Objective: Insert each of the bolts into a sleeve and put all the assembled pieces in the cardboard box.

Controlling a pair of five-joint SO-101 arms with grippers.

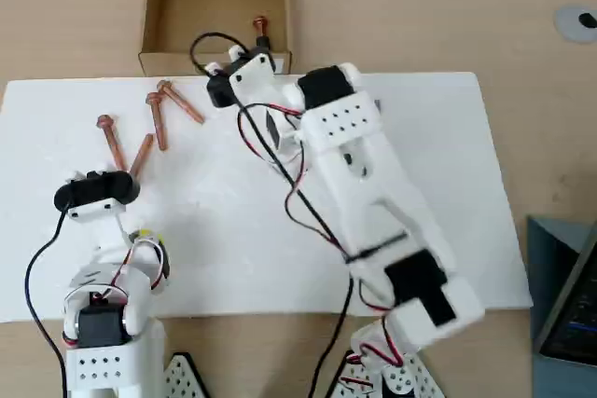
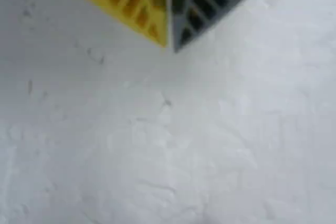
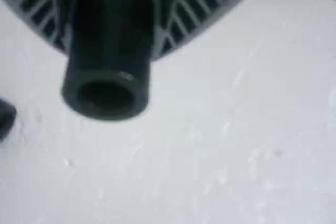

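Several copper bolts [image 1: 156, 120] lie loose on the far left of the white board [image 1: 438, 156]. Another bolt [image 1: 260, 30] stands at the front right corner of the cardboard box [image 1: 163, 6]. My right gripper [image 3: 115, 3] is shut on a black sleeve [image 3: 107, 77], whose open end hangs just above the board; in the high view that gripper [image 1: 233, 81] is near the box's front wall. My left gripper [image 2: 169, 43] is shut with nothing in it, its yellow and grey fingers [image 2: 139, 3] pressed together over bare board, just on the near side of the bolts.
A small dark piece [image 3: 5, 119] lies on the board beside the held sleeve. The right arm [image 1: 373, 193] stretches diagonally across the board's middle, trailing cables. A laptop [image 1: 569, 305] sits off the board at the right edge.
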